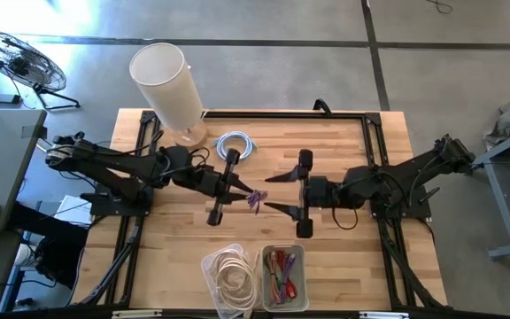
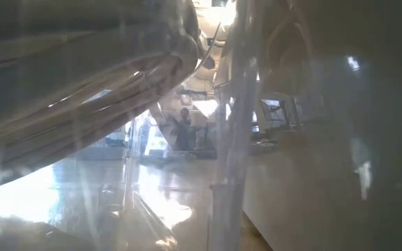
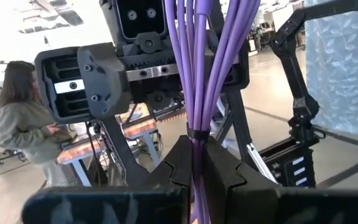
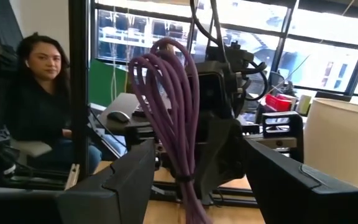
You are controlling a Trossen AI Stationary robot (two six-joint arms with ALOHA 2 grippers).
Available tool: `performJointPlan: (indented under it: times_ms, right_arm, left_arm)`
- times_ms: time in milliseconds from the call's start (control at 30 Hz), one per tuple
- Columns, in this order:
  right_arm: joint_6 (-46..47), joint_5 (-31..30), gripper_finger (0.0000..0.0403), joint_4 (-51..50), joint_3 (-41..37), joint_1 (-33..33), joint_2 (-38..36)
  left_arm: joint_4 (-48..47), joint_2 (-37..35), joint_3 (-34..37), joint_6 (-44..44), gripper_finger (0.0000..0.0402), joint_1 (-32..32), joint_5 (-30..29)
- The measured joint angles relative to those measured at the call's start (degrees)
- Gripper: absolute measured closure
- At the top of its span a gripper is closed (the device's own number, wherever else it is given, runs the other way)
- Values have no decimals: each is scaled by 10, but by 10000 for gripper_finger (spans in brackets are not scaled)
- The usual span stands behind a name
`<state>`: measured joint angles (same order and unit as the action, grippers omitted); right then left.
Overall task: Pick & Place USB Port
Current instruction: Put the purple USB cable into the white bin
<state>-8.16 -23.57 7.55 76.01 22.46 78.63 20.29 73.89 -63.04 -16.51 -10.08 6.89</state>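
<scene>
A bundle of purple cable (image 1: 257, 199) hangs in the air over the middle of the table, bound by a dark tie. My left gripper (image 1: 242, 192) is shut on it, reaching in from the table's left. In the left wrist view the strands (image 3: 210, 62) rise past the fingers. My right gripper (image 1: 273, 191) faces it from the right, open wide. In the right wrist view the looped bundle (image 4: 169, 106) stands just ahead of the gap between my right gripper's (image 4: 197, 186) fingers, apart from both. My left gripper pinches the bundle between its two fingers at the dark tie (image 3: 195, 134). The fingers come level from the table's left and lie across the strands. The bundle stands upright, its loops above the fingers and a short part below, lifted clear of the table.
A white cylinder (image 1: 168, 84) stands at the far left, with a coiled pale cable (image 1: 235, 144) beside it. Two clear tubs sit at the near edge, one with white cables (image 1: 230, 276), one with coloured cables (image 1: 282, 275). People sit beyond the table.
</scene>
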Motion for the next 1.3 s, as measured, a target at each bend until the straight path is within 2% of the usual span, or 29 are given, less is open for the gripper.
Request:
performJointPlan:
  times_ms: [267,633,900,1033,1200,1233,1300]
  right_arm:
    - [4,22,171,0,0,0,0]
    - [2,35,171,-21,0,-12,9]
    - [-9,42,178,-26,0,-19,9]
    - [-9,30,229,-26,0,-22,9]
    - [-35,21,371,-40,0,-22,8]
    - [-41,16,383,-45,0,-22,8]
    - [-39,1,379,-49,0,-22,8]
  left_arm:
    - [-7,7,0,-12,392,5,-12]
    - [36,33,0,9,392,34,30]
    - [39,52,0,32,392,34,31]
    - [42,51,0,33,392,34,30]
    - [37,51,0,33,374,34,16]
    - [34,52,0,33,367,34,12]
    - [29,52,0,33,351,34,1]
